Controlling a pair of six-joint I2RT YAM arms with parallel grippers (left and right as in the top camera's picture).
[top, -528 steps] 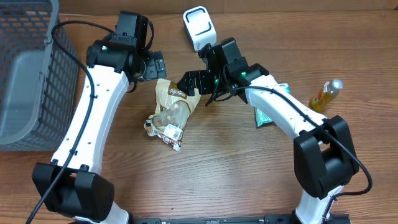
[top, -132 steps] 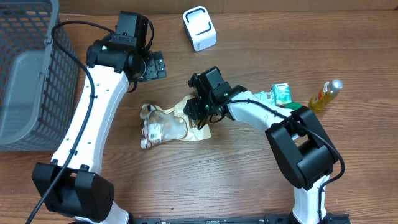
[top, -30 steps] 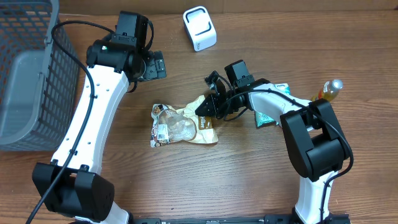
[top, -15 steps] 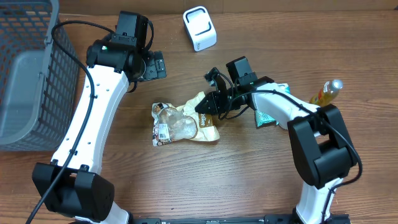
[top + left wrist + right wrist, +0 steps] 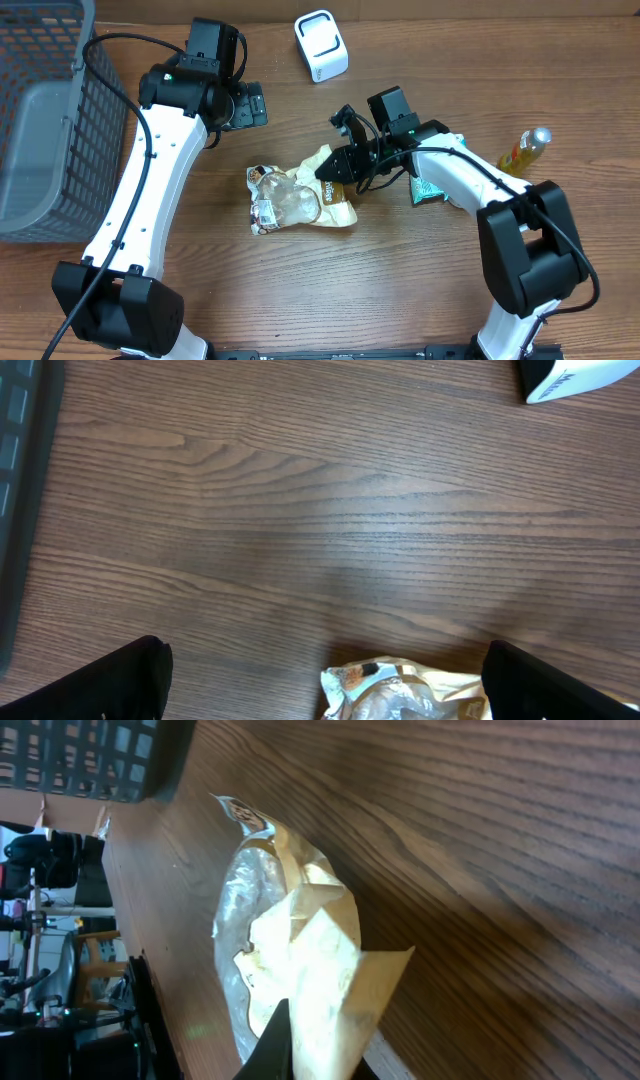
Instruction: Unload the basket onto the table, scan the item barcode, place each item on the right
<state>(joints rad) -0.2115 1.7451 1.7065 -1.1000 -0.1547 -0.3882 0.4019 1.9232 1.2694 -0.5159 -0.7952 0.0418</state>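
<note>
**Overhead.** Over the last second the right hand (image 5: 337,168) has drawn up and back a little, and it stays closed on the tan corner of the snack bag (image 5: 296,198). That corner now stands off the bench (image 5: 400,290), while the clear, crumpled body of the bag has barely shifted. Compared with a few seconds ago, the bag lies further right and is turned, so a small white label (image 5: 265,212) shows at its lower left end. I judge that the barcode is probably there. It faces upward, not toward the white scanner (image 5: 321,45), which sits well apart at the far edge of the bench, so the bag has yet to be lifted and carried over. The left hand (image 5: 247,105) hovers beyond the bag, holding nothing. The label print and the brown lettering on the bag are too small to read.

**Left wrist.** Both fingers (image 5: 90,685) are spread wide with mostly bare bench between them. The top of the bag peeks in at the lower edge. A corner of the scanner carries dark lettering that is cut off and unreadable.

**Right wrist.** The bag's folded tan corner runs down into the closed fingers (image 5: 272,1048). A round printed mark near the far end is unreadable.
</note>
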